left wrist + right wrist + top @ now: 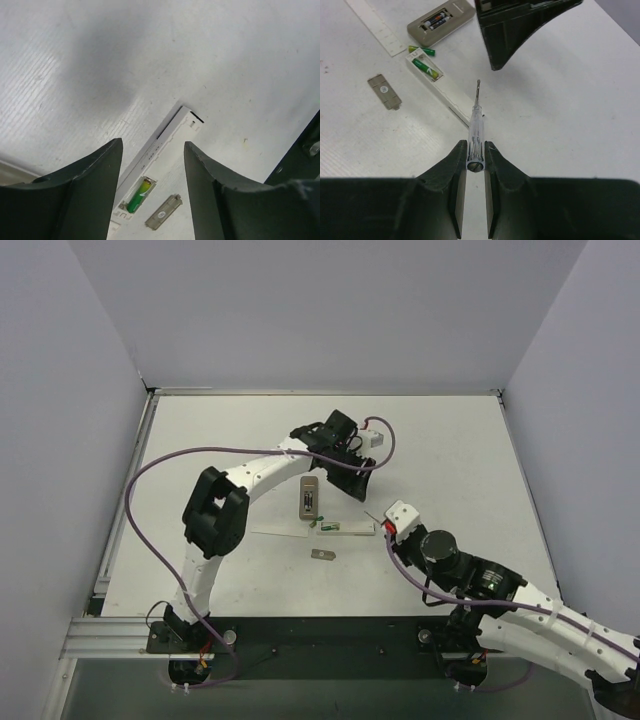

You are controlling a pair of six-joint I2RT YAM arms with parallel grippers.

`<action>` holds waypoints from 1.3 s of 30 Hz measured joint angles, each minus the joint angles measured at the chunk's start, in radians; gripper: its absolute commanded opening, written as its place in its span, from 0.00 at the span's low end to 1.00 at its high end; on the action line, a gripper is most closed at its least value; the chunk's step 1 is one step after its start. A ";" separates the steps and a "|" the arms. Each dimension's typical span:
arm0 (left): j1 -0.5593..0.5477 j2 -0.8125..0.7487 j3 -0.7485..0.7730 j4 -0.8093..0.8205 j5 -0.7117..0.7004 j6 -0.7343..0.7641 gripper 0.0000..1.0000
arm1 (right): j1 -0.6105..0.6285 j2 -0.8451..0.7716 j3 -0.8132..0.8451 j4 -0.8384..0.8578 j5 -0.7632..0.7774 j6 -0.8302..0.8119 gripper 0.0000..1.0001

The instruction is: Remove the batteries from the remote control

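1 battery (pixel 421 50) is lying loose on table (pixel 560 100); remote control (pixel 440 22) is holding more. R tool (pixel 475 147) is clenching screwdriver (pixel 476 120); L tool (pixel 152 144) is gaping, empty.

On the left arm (pixel 262 472): bent sharply at the elbow, then stretched away toward the far middle. At its end, left gripper (pixel 152 147) tilted downward, fingers (pixel 95 175) spread wide, nothing between them. On the right arm (pixel 520 618): lying low from the near right, wrist turned inward. Right gripper (pixel 476 146) closed tight on the handle of a clear-handled screwdriver (pixel 476 117), tip pointing forward.
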 measured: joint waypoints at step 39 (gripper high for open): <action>-0.185 0.025 -0.090 -0.062 -0.082 0.725 0.68 | 0.000 -0.312 0.000 -0.178 0.351 0.121 0.00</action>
